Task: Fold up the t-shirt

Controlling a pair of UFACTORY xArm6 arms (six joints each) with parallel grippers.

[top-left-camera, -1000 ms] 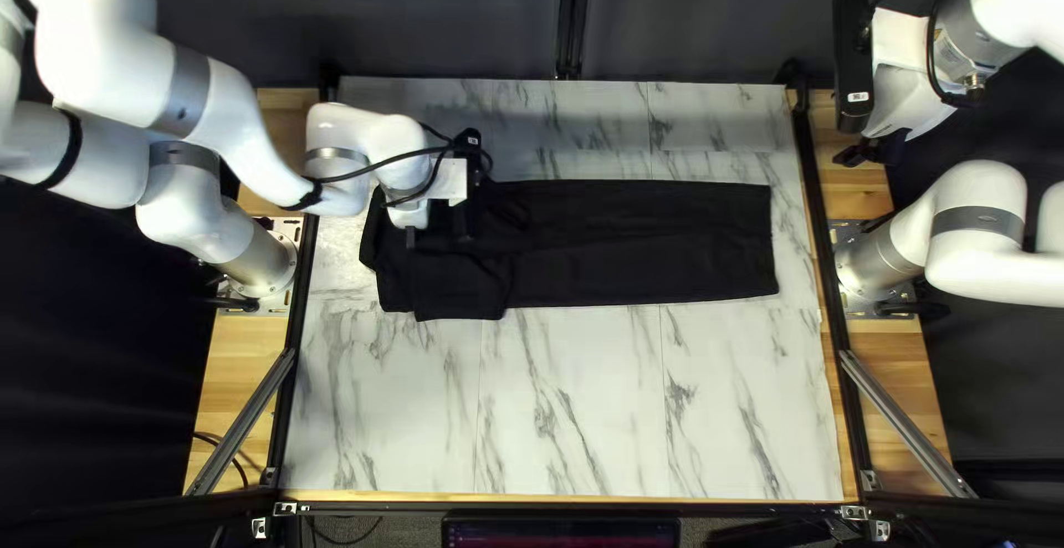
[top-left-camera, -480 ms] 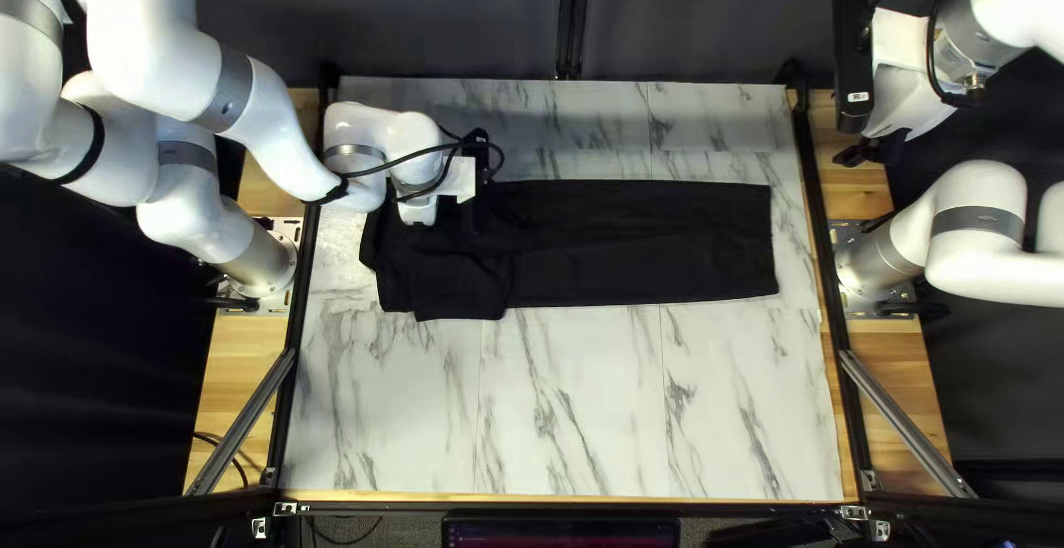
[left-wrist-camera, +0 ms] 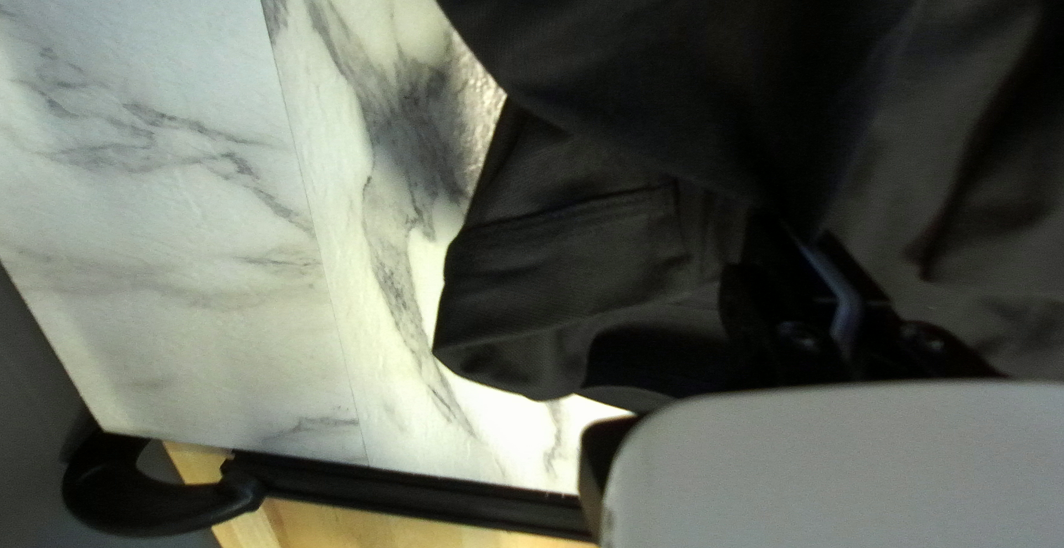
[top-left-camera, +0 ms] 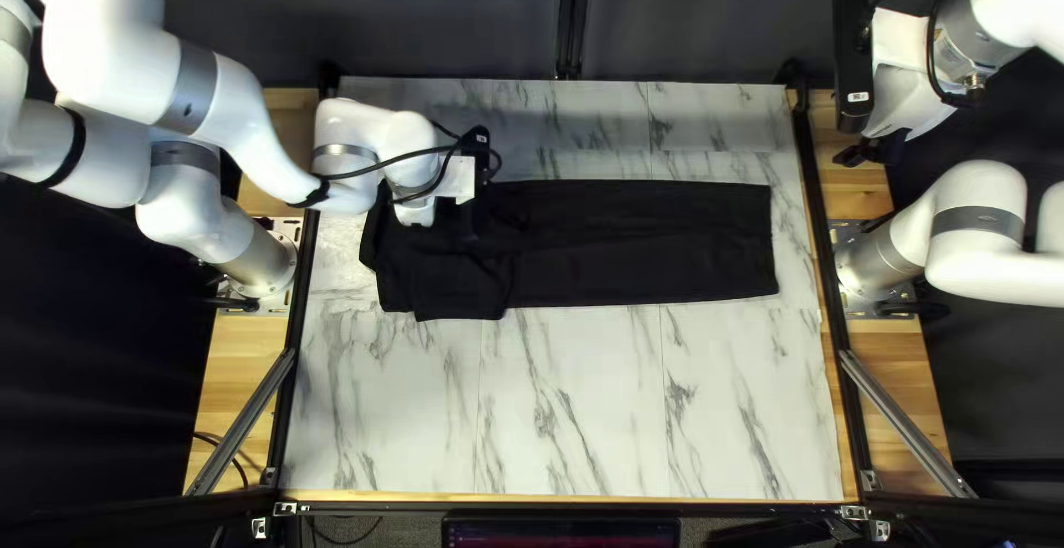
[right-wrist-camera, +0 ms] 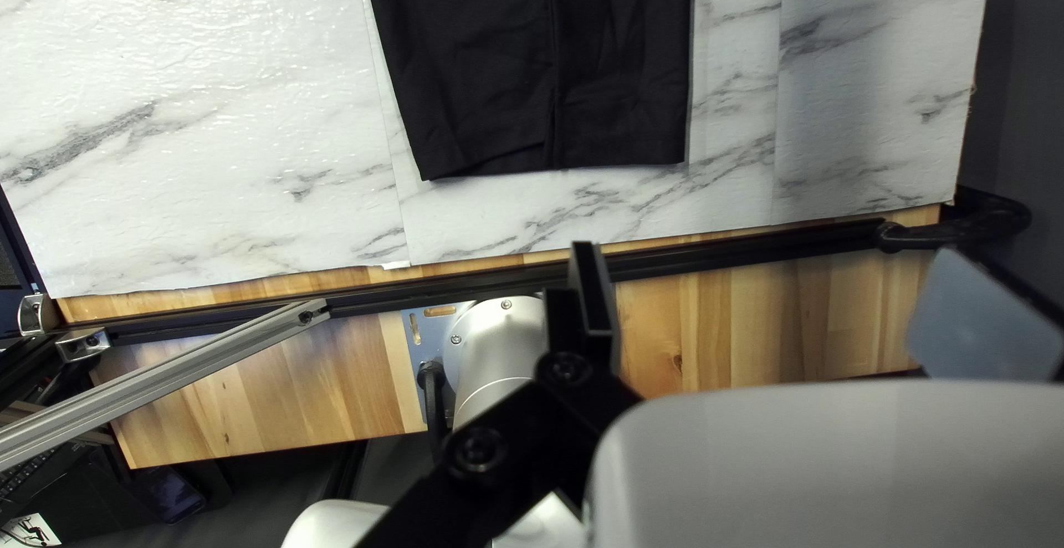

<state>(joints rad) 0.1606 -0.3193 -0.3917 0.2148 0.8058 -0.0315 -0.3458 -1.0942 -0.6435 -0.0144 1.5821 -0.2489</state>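
Roughly, black cloth (top-left-camera: 654,243): spread from left to right across the far half of the table (top-left-camera: 576,404)
Left gripper (top-left-camera: 470,220): over the cloth's left part; grip can't be made out
Right gripper (top-left-camera: 872,152): wide open, beyond the cloth's right end, well apart from it

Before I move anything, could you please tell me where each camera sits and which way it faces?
Top left view: above the table's near edge, slanting down toward the dark curtain; left arm and right arm show.
Left wrist view: on my left wrist, facing the black cloth's rumpled end; my left gripper shows.
Right wrist view: on my right wrist, looking down across the table's right edge; my right gripper and right base show.
Top left and right wrist views share the cloth's straight end.
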